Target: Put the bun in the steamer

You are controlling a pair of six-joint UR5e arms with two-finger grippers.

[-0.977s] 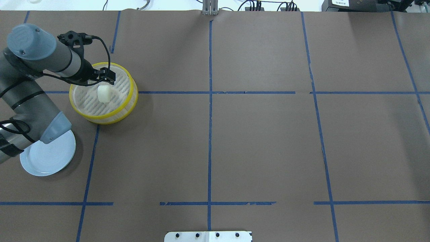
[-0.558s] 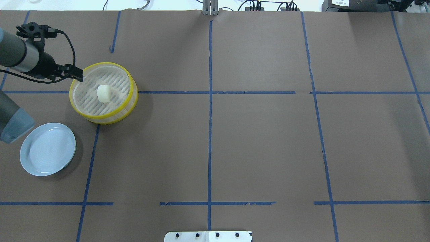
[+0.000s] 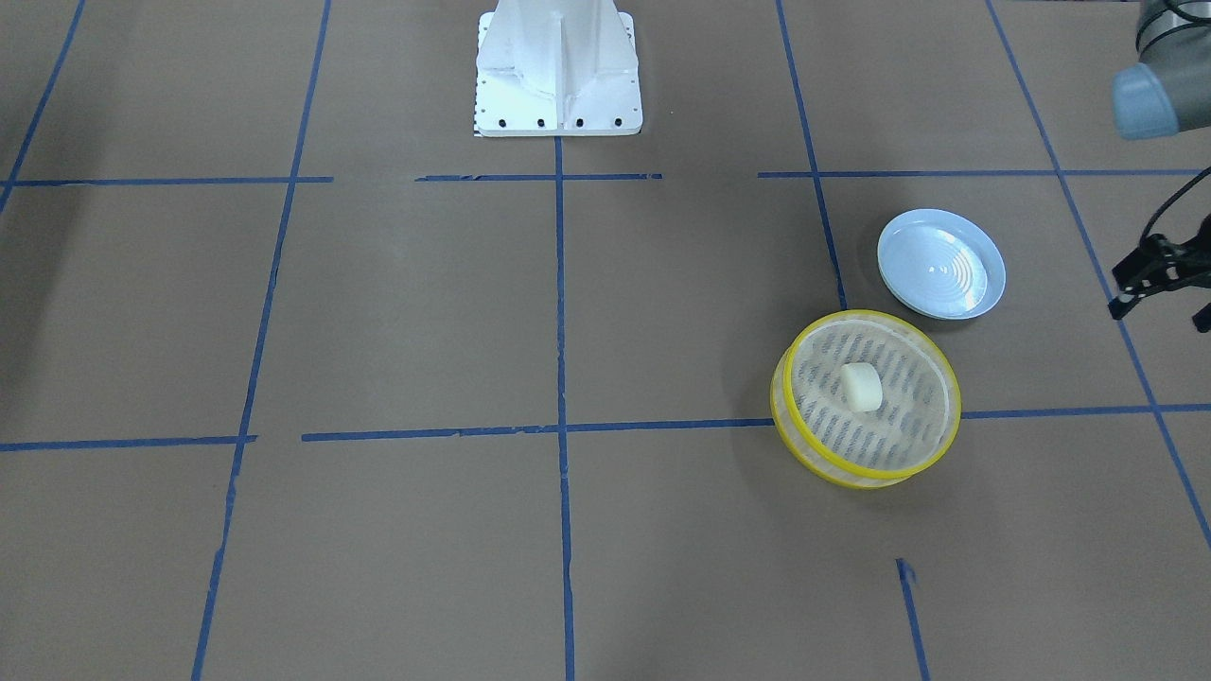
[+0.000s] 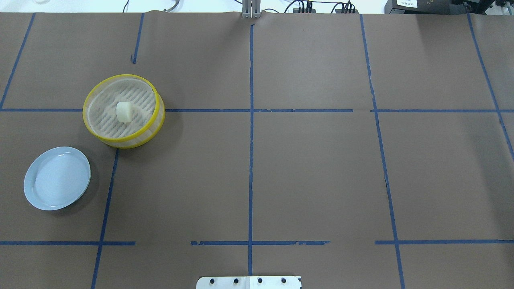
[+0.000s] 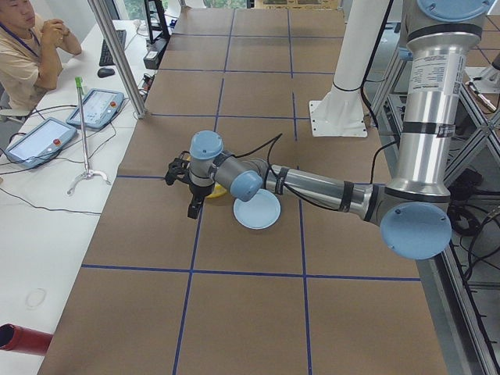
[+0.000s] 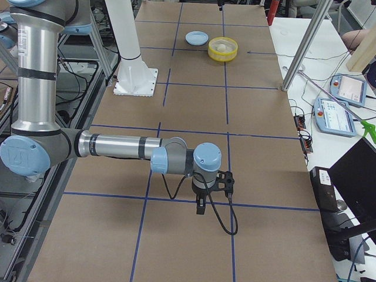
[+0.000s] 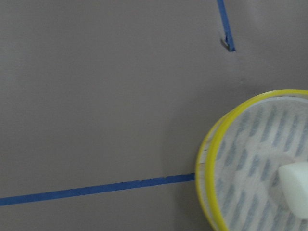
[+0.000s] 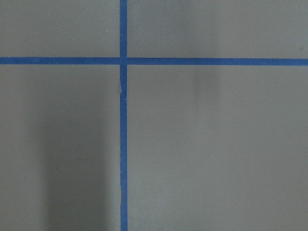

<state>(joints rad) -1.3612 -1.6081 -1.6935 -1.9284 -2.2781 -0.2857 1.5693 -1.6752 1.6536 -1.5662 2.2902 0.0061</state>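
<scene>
The cream-white bun (image 4: 124, 112) lies near the middle of the yellow-rimmed steamer (image 4: 95, 132) on the table's left half. Both also show in the front-facing view, bun (image 3: 862, 387) in steamer (image 3: 793, 430), and at the lower right of the left wrist view, bun (image 7: 296, 188) in steamer (image 7: 208, 163). My left gripper (image 3: 1160, 314) is open and empty, off to the steamer's outer side and clear of it; it is out of the overhead view. My right gripper (image 6: 200, 207) hangs over bare table far from the steamer; it is open.
An empty pale blue plate (image 4: 56, 178) sits near the steamer, toward the robot. The white robot base (image 3: 558, 66) stands at mid table. Blue tape lines cross the brown table cover. An operator (image 5: 27, 47) sits beyond the table's long side, across from the robot base.
My left gripper has drawn back from over the steamer toward the robot's left and left the overhead view. The bun has stayed in the steamer.
</scene>
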